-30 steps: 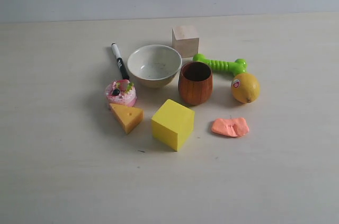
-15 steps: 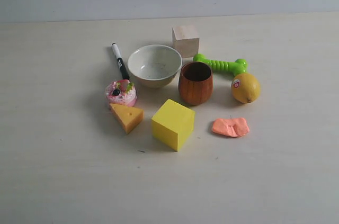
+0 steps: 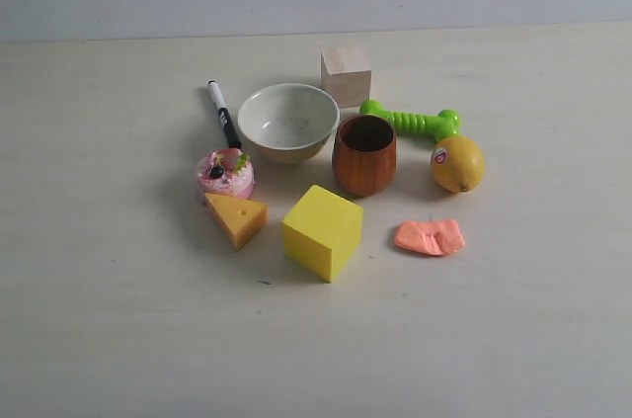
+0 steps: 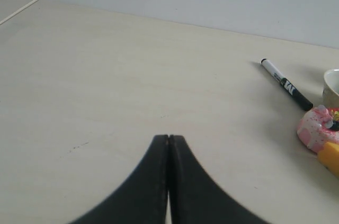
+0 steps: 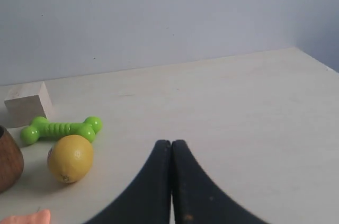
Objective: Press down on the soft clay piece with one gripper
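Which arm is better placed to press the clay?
Right. The soft clay piece lies right of centre near the lemon; its edge shows in the right wrist view, where the right gripper is shut. The left gripper sees marker and toy cake instead.

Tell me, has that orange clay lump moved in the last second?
No. The clay lump lies as before, with the same gap from the lemon.

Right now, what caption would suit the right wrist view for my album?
Shut right gripper beside a lemon, green toy bone and wooden block; the soft clay piece barely in frame.
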Motion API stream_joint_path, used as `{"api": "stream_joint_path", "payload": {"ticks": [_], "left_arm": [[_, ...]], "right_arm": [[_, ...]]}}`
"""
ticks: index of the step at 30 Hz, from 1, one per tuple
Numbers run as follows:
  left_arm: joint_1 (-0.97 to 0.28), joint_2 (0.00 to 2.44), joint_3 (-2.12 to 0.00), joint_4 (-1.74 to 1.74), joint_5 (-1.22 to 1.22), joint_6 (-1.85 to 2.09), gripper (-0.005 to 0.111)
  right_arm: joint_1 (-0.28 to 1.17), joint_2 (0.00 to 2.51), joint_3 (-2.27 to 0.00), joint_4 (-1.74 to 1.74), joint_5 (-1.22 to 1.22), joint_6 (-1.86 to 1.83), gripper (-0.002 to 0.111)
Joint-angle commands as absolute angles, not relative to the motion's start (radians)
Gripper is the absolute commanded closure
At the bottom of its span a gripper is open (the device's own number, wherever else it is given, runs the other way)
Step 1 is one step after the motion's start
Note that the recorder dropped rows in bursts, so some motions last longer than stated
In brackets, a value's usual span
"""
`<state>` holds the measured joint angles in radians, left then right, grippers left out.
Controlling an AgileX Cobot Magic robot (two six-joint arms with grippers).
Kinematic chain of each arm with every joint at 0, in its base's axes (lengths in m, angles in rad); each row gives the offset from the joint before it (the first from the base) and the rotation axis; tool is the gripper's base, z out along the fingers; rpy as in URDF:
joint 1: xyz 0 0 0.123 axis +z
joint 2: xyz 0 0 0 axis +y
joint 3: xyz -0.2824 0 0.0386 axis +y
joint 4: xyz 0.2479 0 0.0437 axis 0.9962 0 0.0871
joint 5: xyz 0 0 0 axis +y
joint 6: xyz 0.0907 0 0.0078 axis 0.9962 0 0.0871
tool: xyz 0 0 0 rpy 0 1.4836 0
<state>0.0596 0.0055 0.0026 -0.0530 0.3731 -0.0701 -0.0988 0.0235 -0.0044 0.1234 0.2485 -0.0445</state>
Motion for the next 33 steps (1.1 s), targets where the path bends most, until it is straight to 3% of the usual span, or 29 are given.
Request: {"api": "stream_joint_path", "payload": {"ticks": [1, 33], "left_arm": [[0.059, 0.000, 0.000, -0.059, 0.363, -0.076, 0.107], [0.059, 0.000, 0.000, -0.059, 0.363, -0.076, 0.107]], "right_arm": [[-0.105, 0.000, 0.000, 0.104, 0.275, -0.041, 0.108], [-0.105, 0.000, 0.000, 0.074, 0.323, -0.051, 0.108]]}}
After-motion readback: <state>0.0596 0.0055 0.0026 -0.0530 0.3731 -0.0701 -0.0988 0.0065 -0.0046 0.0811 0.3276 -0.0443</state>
